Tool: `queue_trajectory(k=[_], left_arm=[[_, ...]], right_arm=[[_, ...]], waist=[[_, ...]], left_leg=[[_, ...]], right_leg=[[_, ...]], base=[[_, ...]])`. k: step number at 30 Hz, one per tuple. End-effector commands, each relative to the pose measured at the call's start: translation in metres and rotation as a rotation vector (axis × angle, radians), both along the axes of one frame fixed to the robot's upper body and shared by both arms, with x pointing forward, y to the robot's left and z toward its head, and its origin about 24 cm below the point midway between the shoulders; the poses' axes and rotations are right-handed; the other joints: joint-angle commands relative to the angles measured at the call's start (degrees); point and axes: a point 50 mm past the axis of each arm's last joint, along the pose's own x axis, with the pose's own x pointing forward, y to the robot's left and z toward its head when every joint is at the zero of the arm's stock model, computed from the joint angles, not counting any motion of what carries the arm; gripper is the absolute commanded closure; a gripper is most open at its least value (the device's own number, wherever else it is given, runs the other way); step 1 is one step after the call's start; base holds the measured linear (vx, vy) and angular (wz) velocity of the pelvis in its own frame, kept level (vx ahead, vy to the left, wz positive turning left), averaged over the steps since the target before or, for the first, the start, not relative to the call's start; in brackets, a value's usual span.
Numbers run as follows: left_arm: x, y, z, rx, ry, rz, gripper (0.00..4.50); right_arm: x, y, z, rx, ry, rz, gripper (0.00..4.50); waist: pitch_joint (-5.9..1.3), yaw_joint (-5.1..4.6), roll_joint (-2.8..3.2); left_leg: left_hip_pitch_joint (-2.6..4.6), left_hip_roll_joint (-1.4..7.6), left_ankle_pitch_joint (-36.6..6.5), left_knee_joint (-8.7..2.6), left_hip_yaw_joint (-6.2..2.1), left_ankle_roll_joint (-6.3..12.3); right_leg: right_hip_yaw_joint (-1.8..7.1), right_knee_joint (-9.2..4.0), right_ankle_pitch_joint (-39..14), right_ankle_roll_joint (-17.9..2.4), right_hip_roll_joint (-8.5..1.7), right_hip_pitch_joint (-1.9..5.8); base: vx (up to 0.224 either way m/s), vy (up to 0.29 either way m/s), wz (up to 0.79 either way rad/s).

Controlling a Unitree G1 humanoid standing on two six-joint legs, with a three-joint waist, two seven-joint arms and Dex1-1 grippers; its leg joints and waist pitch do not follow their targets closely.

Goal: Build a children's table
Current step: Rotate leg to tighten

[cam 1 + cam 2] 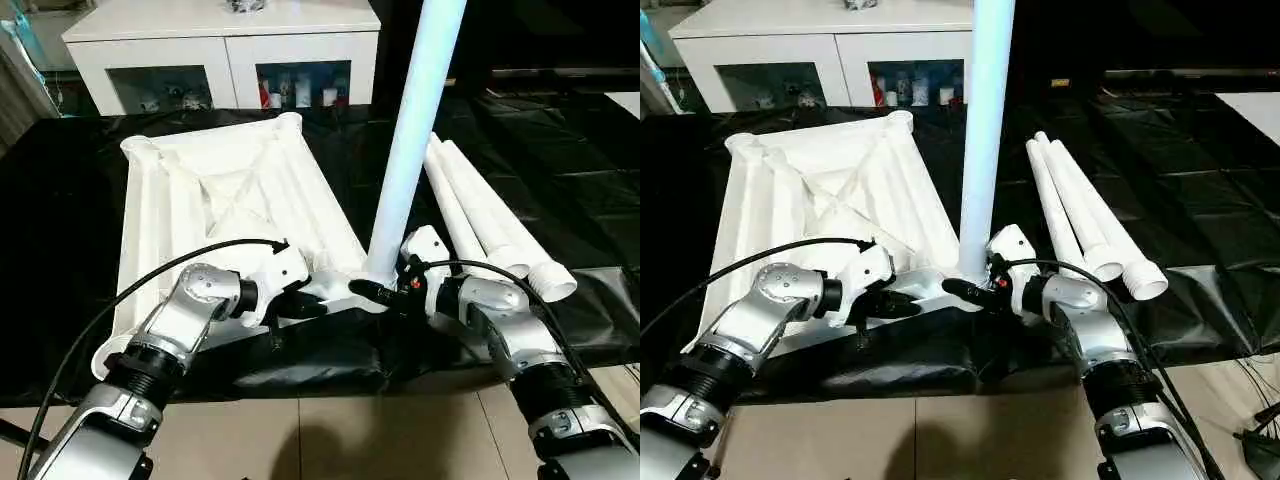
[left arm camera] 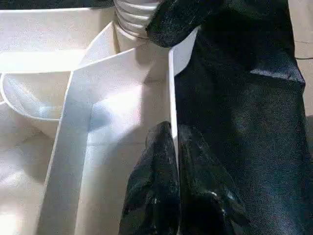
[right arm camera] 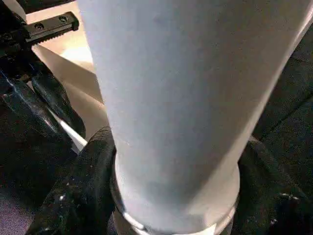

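Left eye view: leg [image 1: 415, 140] upright, vertical.

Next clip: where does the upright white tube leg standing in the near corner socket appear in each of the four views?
Left eye view: upright white tube leg, right of centre, rising past the top edge.
Right eye view: centre, rising past the top edge.
Left wrist view: its ribbed base, at the top edge.
Right wrist view: close up, between the right gripper's black fingers.
Shared landmark: the white plastic tabletop's thin near rim, pinched by the left gripper.
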Motion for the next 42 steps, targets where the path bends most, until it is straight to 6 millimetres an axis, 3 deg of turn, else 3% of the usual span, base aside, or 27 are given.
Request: queue_trajectory(k=[1, 5, 7, 8, 10, 12, 14, 17, 22, 24, 27, 28, 32, 35, 36, 41, 42], left_arm=[[0.004, -0.006, 0.012, -0.023, -0.041, -0.027, 4.5], [0.009, -0.008, 0.006, -0.012, -0.03, 0.06, 4.5], [0.012, -0.01, 0.003, 0.0, -0.029, 0.11, 4.5], [0.019, -0.019, -0.004, 0.014, -0.019, 0.23, 4.5], [0.022, -0.023, -0.006, 0.014, -0.009, 0.285, 4.5], [0.027, -0.037, -0.016, 0.024, 0.026, 0.416, 4.5], [0.027, -0.057, -0.027, 0.05, 0.054, 0.492, 4.5], [0.024, -0.072, -0.031, 0.057, 0.062, 0.511, 4.5], [0.026, -0.081, -0.027, 0.046, 0.052, 0.509, 4.5], [0.027, -0.079, -0.027, 0.047, 0.052, 0.509, 4.5], [0.028, -0.073, -0.027, 0.053, 0.048, 0.506, 4.5], [0.028, -0.071, -0.027, 0.051, 0.046, 0.5, 4.5], [0.029, -0.067, -0.025, 0.034, 0.025, 0.466, 4.5], [0.028, -0.065, -0.021, 0.013, 0.0, 0.416, 4.5], [0.027, -0.06, -0.021, 0.004, -0.005, 0.39, 4.5], [0.021, -0.043, -0.023, -0.035, 0.008, 0.336, 4.5], [0.018, -0.036, -0.021, -0.057, -0.009, 0.274, 4.5]], right_arm=[[-0.003, 0.004, -0.004, 0.01, 0.013, -0.002, 1.76], [0.006, 0.006, -0.01, 0.0, 0.011, -0.175, 1.76], [0.01, 0.009, -0.013, 0.01, 0.022, -0.259, 1.76], [0.016, 0.018, -0.018, 0.029, 0.05, -0.419, 1.76], [0.018, 0.023, -0.019, 0.039, 0.066, -0.474, 1.77], [0.023, 0.037, -0.025, 0.036, 0.12, -0.62, 1.77], [0.026, 0.052, -0.028, 0.026, 0.184, -0.746, 1.77], [0.029, 0.061, -0.029, 0.057, 0.246, -0.841, 1.77], [0.032, 0.071, -0.026, 0.023, 0.234, -0.814, 1.77], [0.032, 0.071, -0.026, 0.018, 0.228, -0.811, 1.77], [0.033, 0.072, -0.025, 0.036, 0.232, -0.809, 1.77], [0.035, 0.072, -0.022, 0.062, 0.227, -0.802, 1.42], [0.039, 0.069, -0.016, 0.077, 0.186, -0.781, 1.02], [0.041, 0.065, -0.011, 0.068, 0.143, -0.763, 0.73], [0.043, 0.058, -0.007, 0.082, 0.119, -0.759, 0.56], [0.042, 0.043, -0.001, 0.083, 0.063, -0.658, 0.44], [0.036, 0.037, -0.001, 0.052, 0.041, -0.55, 0.44]], waist=[[-3.86, 0.14, 0.11], [-3.67, -0.14, -0.06], [-3.5, -0.38, -0.05], [-3.48, -0.48, -0.05], [-3.25, -0.61, -0.14], [-3.12, -0.51, -0.05], [-3.08, -0.49, -0.04], [-3.03, -0.39, -0.13], [-2.85, -0.56, -0.36], [-3.07, -0.56, -0.39], [-2.99, -0.68, -0.39], [-2.95, -0.67, -0.31], [-2.94, -0.87, -0.24], [-2.97, -1.61, -0.15], [-3.01, -1.81, -0.26], [-3.28, -1.46, -0.25], [-3.52, -1.13, -0.21]], left_leg=[[0.39, 1.6, -7.53, -3.85, -0.13, 5.61], [0.33, 1.55, -8.44, -4.07, -0.16, 4.79], [0.51, 1.46, -10.13, -4.25, -0.14, 3.58], [0.56, 1.4, -11.03, -4.29, -0.16, 2.81], [0.75, 1.29, -13.2, -4.54, -0.14, 1.27], [1.03, 1.13, -14.4, -4.5, 0.02, 0.58], [1.21, 1.03, -15.19, -4.74, -0.2, -0.36], [1.16, 1.03, -16.78, -4.87, -0.24, 0.36], [1.32, 0.97, -21.18, -5.34, -0.54, 0.63], [1.02, 1.05, -19.94, -5.53, -0.67, 0.81], [0.93, 1.06, -19.67, -5.59, -0.62, 1.16], [1.03, 1.06, -20.18, -5.6, -0.61, 1.16], [1.0, 1.04, -21.41, -5.77, -0.68, 1.18], [0.14, 1.08, -20.14, -6.16, -1.02, 1.25], [0.56, 1.2, -19.89, -5.89, -0.78, 1.62], [0.43, 1.28, -15.01, -5.59, -0.35, 3.65], [0.34, 1.27, -12.26, -5.34, -0.33, 4.78]], right_leg=[[1.61, -2.52, -0.65, -17.46, -1.66, 3.52], [1.69, -2.73, -2.57, -17.02, -1.73, 3.45], [1.76, -3.15, -6.0, -16.25, -1.76, 3.3], [1.77, -3.29, -7.97, -15.74, -1.79, 3.3], [1.8, -3.85, -12.61, -14.44, -1.76, 3.13], [1.92, -4.27, -15.22, -13.34, -1.67, 2.54], [1.77, -4.6, -17.64, -12.3, -1.61, 2.48], [1.7, -5.06, -18.85, -11.1, -1.68, 2.38], [1.34, -5.73, -23.61, -8.85, -1.74, 2.37], [1.39, -5.64, -22.1, -8.55, -1.9, 2.72], [1.4, -5.66, -21.51, -9.0, -1.92, 2.66], [1.42, -5.77, -22.22, -8.96, -1.99, 2.58], [1.33, -6.04, -24.07, -8.15, -1.99, 2.53], [1.06, -5.82, -22.84, -8.19, -2.03, 3.17], [1.26, -6.01, -22.35, -8.99, -2.15, 2.77], [1.45, -5.51, -16.92, -11.12, -2.15, 3.12], [1.33, -5.17, -13.87, -11.87, -2.12, 3.53]], base=[[0.0, 0.0, 0.0], [0.0, 0.0, 0.0], [0.0, 0.0, 0.0], [0.0, 0.0, 0.0], [0.0, 0.0, 0.0], [0.0, 0.0, 0.0], [0.0, 0.0, 0.0], [0.0, 0.0, 0.0], [0.0, 0.0, 0.0], [0.0, 0.0, 0.0], [0.0, 0.0, 0.0], [0.0, 0.0, 0.0], [0.0, 0.0, 0.0], [0.0, 0.0, 0.0], [0.0, 0.0, 0.0], [0.0, 0.0, 0.0], [0.0, 0.0, 0.0]])
